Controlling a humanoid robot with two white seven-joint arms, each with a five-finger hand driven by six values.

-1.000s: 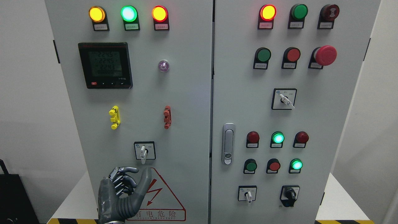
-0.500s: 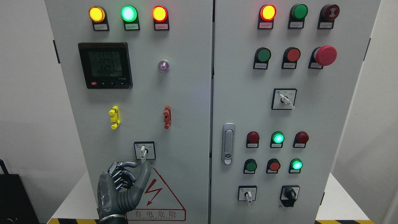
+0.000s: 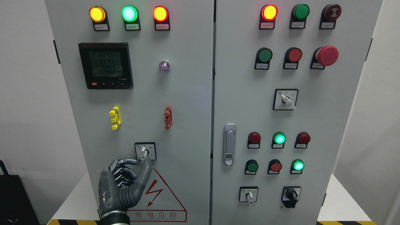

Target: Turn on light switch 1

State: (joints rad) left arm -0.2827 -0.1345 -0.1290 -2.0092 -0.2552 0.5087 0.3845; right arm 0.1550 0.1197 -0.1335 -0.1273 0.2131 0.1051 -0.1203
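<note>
My left hand (image 3: pixel 125 184) comes up from the bottom edge, left of the middle, against the lower part of the left cabinet door (image 3: pixel 187 93). Its fingers (image 3: pixel 120 175) are curled in toward the palm and grasp nothing, while the thumb (image 3: pixel 144 175) stands straight up, its tip touching or just under the lower end of the white lever of the rotary switch (image 3: pixel 145 151); I cannot tell whether it actually presses on it. That switch sits in a black-framed square at the lower middle of the left door, its lever pointing down. Just below and right of my thumb is the red triangular warning sign (image 3: pixel 162 200) with a lightning bolt. Higher on this door are a yellow clip (image 3: pixel 115 117) and a red clip (image 3: pixel 168 117), then a black digital meter (image 3: pixel 105 65) with a lit display and a small violet lamp (image 3: pixel 164 66). Along the top edge glow an amber lamp (image 3: pixel 97 14), a green lamp (image 3: pixel 129 13) and a red-rimmed amber lamp (image 3: pixel 160 13). The right cabinet door (image 3: pixel 343 125) carries a silver latch handle (image 3: pixel 229 144), a red mushroom button (image 3: pixel 327 55) and rows of red and green buttons and selector switches. The cabinet stands on a white floor (image 3: pixel 75 200).
</note>
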